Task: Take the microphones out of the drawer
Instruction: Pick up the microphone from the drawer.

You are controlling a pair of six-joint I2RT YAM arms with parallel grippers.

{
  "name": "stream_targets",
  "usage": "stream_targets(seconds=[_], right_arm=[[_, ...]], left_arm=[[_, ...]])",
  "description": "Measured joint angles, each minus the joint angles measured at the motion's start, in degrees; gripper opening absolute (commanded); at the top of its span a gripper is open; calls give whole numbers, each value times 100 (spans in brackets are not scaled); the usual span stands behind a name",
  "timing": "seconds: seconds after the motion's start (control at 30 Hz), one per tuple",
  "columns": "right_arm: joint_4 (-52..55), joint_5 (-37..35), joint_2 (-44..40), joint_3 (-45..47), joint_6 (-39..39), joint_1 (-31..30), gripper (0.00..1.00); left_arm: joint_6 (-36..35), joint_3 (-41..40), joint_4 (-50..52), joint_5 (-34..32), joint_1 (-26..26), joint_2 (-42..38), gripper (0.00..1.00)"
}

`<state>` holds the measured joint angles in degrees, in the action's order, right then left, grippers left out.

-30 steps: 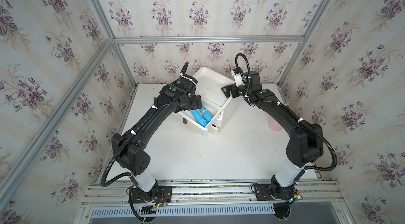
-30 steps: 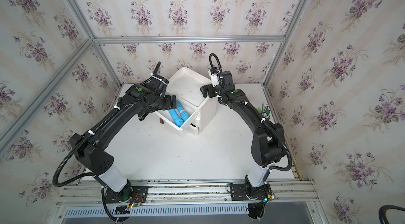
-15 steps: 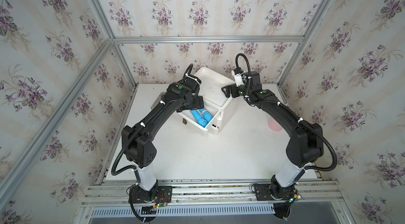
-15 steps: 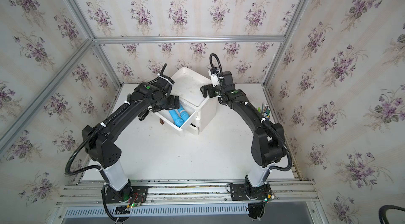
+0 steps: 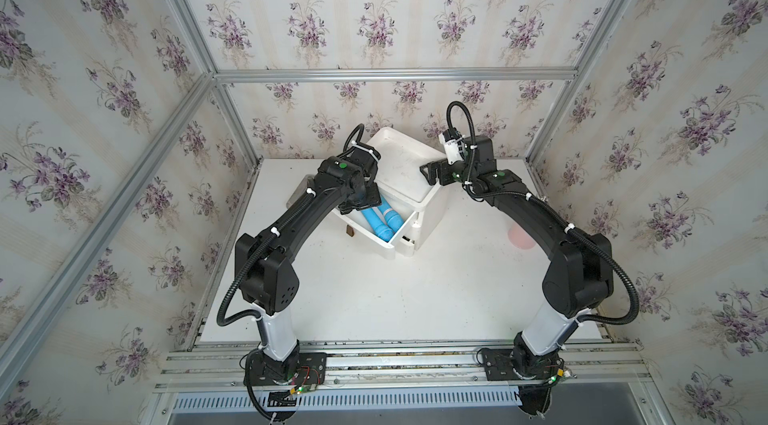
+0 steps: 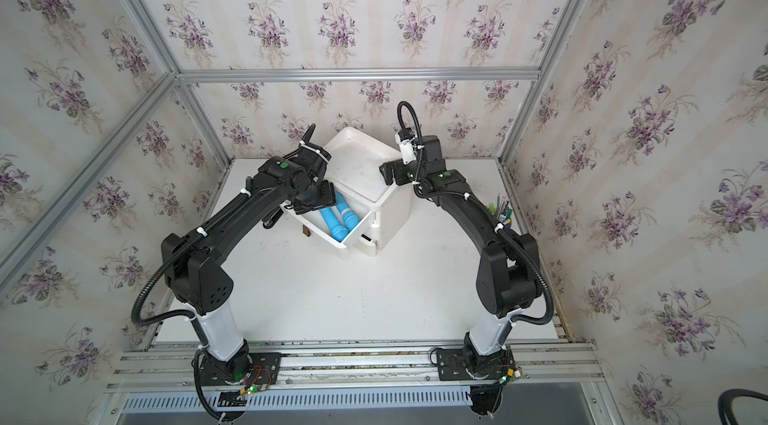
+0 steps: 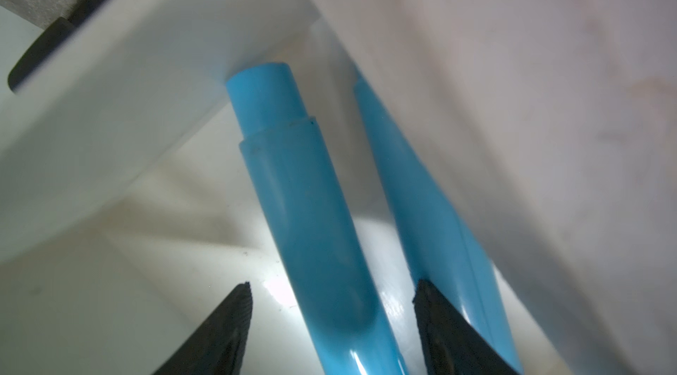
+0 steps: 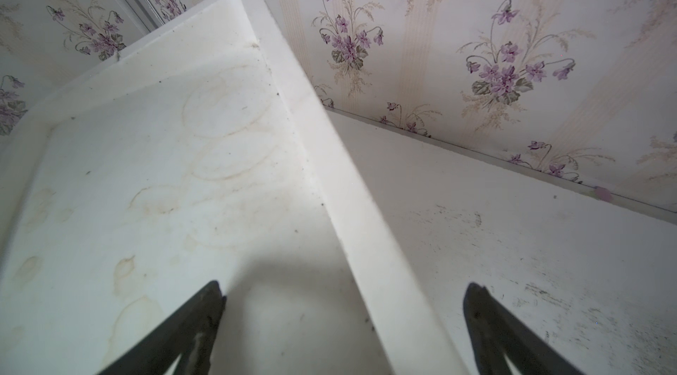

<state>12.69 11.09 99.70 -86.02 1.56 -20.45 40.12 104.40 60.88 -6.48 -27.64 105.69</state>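
The left gripper (image 7: pixel 333 290) is down in the open drawer (image 5: pixel 402 229), mid-frame in both top views. Its jaws stand apart either side of a blue microphone (image 7: pixel 304 208), not touching it. A second blue microphone (image 7: pixel 421 190) lies just beside. The right gripper (image 8: pixel 344 307), spread wide, straddles the rim of the white cabinet (image 8: pixel 329 179).

Sky-blue microphones (image 5: pixel 376 221) in white drawer (image 5: pixel 370 240), stained white cabinet top (image 5: pixel 405 165), white scuffed table (image 5: pixel 374 298), black arms (image 5: pixel 536 211), cream-striped wallpaper (image 5: pixel 374 28) with purple violets, pink patch (image 5: pixel 520 234) at table's three o'clock.
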Motion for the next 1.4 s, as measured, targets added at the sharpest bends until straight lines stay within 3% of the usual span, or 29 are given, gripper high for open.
stream_targets(seconds=[0.53,0.6,0.83,1.07,1.4], right_arm=[[-11,-39,-2,-7,26,15,100],[-11,-46,-7,-7,31,15,100],[-11,-76,-15,-7,37,4,100],[-11,-81,-17,-7,39,4,100],[4,-85,-22,-7,37,4,100]], left_arm=[[195,-90,-79,-101,28,179,56],[216,-101,-98,-140,33,190,47],[514,-101,-302,-144,39,216,35],[610,-92,-328,-94,61,205,16],[697,-127,-352,42,83,131,0]])
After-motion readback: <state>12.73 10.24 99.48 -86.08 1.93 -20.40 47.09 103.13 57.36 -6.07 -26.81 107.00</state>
